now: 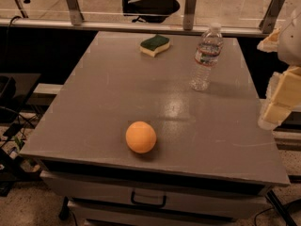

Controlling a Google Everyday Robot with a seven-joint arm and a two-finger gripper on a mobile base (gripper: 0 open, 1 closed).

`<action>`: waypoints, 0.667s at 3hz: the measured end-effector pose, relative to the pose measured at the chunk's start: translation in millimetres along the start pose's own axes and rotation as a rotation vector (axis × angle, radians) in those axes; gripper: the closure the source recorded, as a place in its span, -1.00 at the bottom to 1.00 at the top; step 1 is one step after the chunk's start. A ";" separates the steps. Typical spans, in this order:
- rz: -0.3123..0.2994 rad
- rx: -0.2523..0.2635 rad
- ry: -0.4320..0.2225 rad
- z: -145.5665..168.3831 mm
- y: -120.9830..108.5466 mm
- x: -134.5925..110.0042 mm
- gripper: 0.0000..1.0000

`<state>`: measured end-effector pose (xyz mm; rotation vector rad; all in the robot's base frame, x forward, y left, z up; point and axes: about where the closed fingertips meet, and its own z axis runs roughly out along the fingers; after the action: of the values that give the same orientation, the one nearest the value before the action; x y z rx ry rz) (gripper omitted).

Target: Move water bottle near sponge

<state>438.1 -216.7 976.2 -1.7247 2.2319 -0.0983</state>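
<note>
The clear ribbed plastic water bottle stands right of the green-topped yellow sponge on the grey desk, with the cream hand at the desk's right edge, open and empty.

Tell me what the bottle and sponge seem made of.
The water bottle looks like thin clear plastic, glossy and ribbed. The sponge: likely soft pale foam under a matte dark green scouring layer. The gripper, right of the table, touches neither.

Left to right: sponge, water bottle, gripper.

water bottle upright on grey table, right of sponge, apart. orange ball near front. gripper far right.
</note>
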 end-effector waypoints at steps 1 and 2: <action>0.000 0.000 0.000 0.0 0.0 0.0 -1.00; 0.044 0.027 -0.020 5.0 -19.7 -1.6 -1.00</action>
<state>458.3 -219.7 976.7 -1.6543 2.2427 -0.0997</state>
